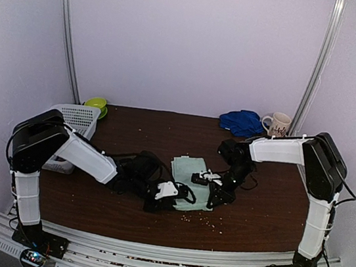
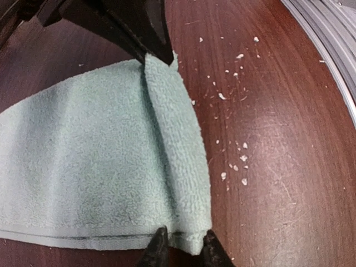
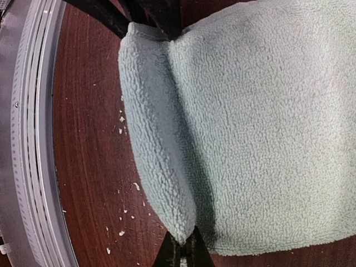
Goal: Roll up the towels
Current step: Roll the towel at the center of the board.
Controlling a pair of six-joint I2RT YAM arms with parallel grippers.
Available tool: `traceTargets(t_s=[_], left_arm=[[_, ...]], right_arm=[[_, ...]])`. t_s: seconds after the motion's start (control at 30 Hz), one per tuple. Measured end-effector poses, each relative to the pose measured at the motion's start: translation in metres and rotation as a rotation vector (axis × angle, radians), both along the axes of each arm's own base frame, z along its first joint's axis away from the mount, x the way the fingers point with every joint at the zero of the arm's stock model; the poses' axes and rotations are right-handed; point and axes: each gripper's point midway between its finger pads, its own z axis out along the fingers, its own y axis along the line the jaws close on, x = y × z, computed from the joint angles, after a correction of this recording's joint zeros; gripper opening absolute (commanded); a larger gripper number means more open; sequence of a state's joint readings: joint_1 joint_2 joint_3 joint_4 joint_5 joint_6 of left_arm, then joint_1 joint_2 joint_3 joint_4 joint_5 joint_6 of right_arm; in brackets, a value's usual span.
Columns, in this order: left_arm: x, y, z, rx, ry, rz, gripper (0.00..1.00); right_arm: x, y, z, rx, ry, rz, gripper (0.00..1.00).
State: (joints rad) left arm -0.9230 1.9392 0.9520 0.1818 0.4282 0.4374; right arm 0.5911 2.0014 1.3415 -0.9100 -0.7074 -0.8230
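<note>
The mint-green towel lies flat mid-table, its near edge turned over into a narrow fold. My left gripper is open a little, its fingertips standing either side of the fold's left end. In the top view it sits at the towel's near-left corner. My right gripper is shut on the fold's other end, and shows at the towel's near-right corner. The blue towel lies bunched at the back right.
A white patterned mug stands beside the blue towel. A white basket and a green bowl sit at the back left. Pale crumbs are scattered on the brown table near the front metal rail.
</note>
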Motion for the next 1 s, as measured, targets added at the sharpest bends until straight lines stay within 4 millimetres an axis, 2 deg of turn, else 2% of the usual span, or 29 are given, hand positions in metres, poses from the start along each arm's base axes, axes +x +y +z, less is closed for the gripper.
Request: traceTargets(t_s=[0.2,0.43,0.67,0.8,0.9,1.0], left_arm=[[-0.005,0.0,0.0,-0.012,0.023,-0.017,0.52],[-0.012,0.011,0.001,-0.027,-0.01,-0.01,0.53],[-0.007,0.0,0.002,-0.037,-0.092,0.005,0.52],[-0.008,-0.004,0.002,-0.048,-0.108,0.001,0.42],[-0.008,-0.004,0.001,-0.051,-0.106,0.001,0.18],[-0.008,-0.005,-0.002,-0.047,-0.098,-0.001,0.01]], right_arm=[[-0.001,0.001,0.003,0.006,0.015,-0.006,0.03],[-0.003,0.003,0.007,0.019,0.031,-0.007,0.03],[-0.006,0.002,0.008,0.019,0.047,-0.008,0.02],[-0.006,0.002,0.008,0.021,0.051,-0.01,0.01],[-0.005,0.001,0.008,0.023,0.054,-0.013,0.01],[-0.006,0.001,0.009,0.023,0.057,-0.013,0.0]])
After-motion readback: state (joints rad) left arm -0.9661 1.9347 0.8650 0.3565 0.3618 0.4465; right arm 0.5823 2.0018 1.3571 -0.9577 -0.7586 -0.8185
